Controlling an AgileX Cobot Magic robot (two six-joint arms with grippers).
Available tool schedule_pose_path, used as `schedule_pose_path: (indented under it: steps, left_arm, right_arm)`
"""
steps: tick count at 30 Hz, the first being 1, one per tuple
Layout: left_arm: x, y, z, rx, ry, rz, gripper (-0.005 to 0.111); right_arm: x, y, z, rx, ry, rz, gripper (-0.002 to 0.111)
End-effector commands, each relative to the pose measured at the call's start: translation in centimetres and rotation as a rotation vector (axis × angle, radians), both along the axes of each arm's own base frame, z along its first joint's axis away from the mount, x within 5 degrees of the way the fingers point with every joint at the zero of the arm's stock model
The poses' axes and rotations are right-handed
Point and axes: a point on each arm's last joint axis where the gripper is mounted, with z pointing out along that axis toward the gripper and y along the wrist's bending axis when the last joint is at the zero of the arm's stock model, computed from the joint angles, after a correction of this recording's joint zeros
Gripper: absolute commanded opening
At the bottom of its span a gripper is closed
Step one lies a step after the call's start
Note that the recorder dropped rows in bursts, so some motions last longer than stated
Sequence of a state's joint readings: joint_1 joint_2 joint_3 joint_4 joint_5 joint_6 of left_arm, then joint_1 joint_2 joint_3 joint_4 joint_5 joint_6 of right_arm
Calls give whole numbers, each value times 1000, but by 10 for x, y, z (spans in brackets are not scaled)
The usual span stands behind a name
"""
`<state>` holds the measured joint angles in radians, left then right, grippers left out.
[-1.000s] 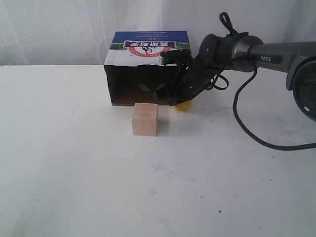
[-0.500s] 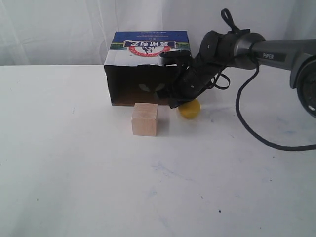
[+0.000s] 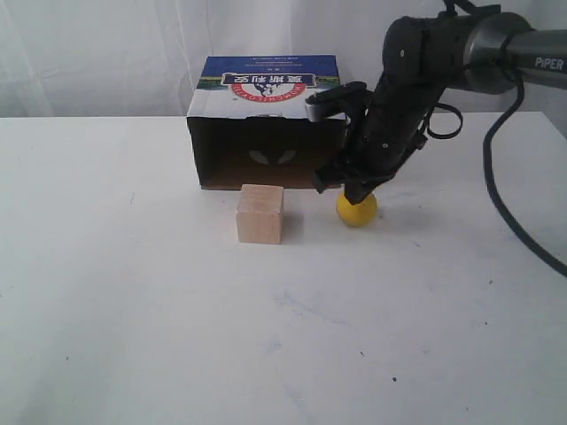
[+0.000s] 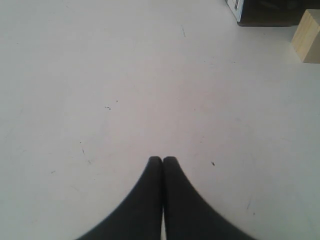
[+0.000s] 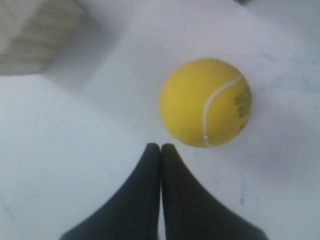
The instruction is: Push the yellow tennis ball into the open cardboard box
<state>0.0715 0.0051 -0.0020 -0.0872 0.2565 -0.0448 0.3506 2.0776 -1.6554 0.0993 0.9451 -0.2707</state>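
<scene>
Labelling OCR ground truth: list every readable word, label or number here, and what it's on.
"PiPER": white lettering on the right arm, exterior view.
Upside-down Chinese characters on the blue banner atop the open cardboard box: too small to read reliably.
Fine print along the box's far top edge: unreadable.
Printed patch on the yellow tennis ball: blurred, unreadable.
Wooden cube: no text visible.

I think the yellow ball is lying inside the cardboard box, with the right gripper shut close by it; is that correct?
Not quite: the ball lies on the table outside the box, by the right corner of its open front, as the exterior view shows. The right gripper is indeed shut close by it.
</scene>
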Motion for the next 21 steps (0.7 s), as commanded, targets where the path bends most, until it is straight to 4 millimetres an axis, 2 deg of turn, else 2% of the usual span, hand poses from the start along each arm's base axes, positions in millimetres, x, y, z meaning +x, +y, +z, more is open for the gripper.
schedule_pose_path:
  steps: [1,7,14,21]
  left_arm:
    - [0,-1,0,-12,-4,-4,0]
    - [0,-1,0,-12,-4,-4,0]
    - [0,-1,0,-12,-4,-4,0]
    - [0,-1,0,-12,-4,-4,0]
  right_arm:
    - [0,-14,-12,-112,-49,-59,0]
    - [8,-13,-14,-100,-125,-68,0]
    - [10,-11,-29,-101,-99,-70,0]
    - [20,-2,-23,12,-210,-94,0]
